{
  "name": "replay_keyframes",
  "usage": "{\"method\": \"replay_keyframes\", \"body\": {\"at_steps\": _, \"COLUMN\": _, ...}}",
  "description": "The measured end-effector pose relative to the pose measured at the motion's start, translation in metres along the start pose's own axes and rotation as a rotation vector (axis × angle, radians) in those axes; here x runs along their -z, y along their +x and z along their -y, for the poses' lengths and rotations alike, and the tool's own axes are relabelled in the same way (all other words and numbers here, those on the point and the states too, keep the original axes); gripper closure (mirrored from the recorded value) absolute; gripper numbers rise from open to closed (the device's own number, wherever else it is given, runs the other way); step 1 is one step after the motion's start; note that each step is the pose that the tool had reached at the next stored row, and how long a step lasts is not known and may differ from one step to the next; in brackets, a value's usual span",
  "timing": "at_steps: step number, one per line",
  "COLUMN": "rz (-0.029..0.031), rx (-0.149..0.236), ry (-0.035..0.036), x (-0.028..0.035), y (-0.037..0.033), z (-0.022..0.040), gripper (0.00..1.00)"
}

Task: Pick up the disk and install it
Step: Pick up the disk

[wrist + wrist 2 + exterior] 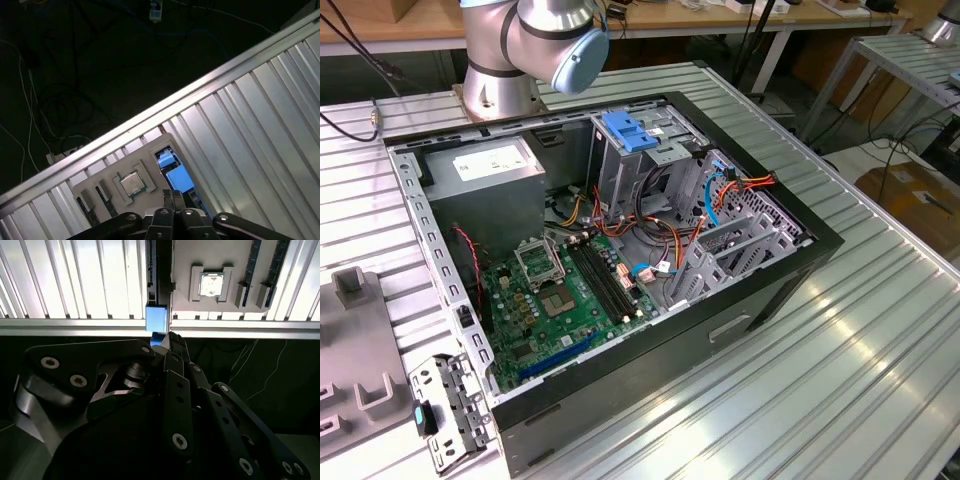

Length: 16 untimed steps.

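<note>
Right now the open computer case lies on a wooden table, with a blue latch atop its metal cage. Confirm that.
Not wooden. The exterior view shows the table is ribbed silver metal. The open computer case does lie on it, with the blue latch atop its metal cage.

No text, number or sign can be read. In the exterior view a white sticker [492, 157] is seen on the grey power-supply box [510, 190] inside the open computer case [650, 350]; its dark print is too small to be made out. In both wrist views a processor chip [211, 284] [131, 183] is seen in a grey tray [182, 260] [146, 167]; no marking can be told on its lid.
</note>
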State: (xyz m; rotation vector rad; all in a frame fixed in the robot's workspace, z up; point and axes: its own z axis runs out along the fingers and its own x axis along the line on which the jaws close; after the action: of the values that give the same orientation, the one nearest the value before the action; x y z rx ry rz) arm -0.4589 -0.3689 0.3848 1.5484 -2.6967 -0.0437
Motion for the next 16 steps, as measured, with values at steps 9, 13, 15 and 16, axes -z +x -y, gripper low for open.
{"method": "replay_keyframes", "body": {"at_steps": 9, "rz": -0.0057, "rx": 0.158, "ry": 0.0033, "x": -0.0004, "y": 0.0000, "z": 0.0000, "gripper": 0.89}}
{"method": "replay_keyframes", "body": {"at_steps": 13, "rz": -0.0094, "rx": 0.259, "ry": 0.0050, "x": -0.0004, "y": -0.0001, "z": 0.0001, "gripper": 0.89}}
{"method": "replay_keyframes", "body": {"at_steps": 15, "rz": -0.0102, "rx": 0.280, "ry": 0.0053, "x": -0.0004, "y": -0.0001, "z": 0.0002, "gripper": 0.89}}
{"method": "replay_keyframes", "body": {"at_steps": 16, "rz": -0.0103, "rx": 0.282, "ry": 0.0054, "x": -0.0004, "y": -0.0002, "z": 0.0002, "gripper": 0.89}}
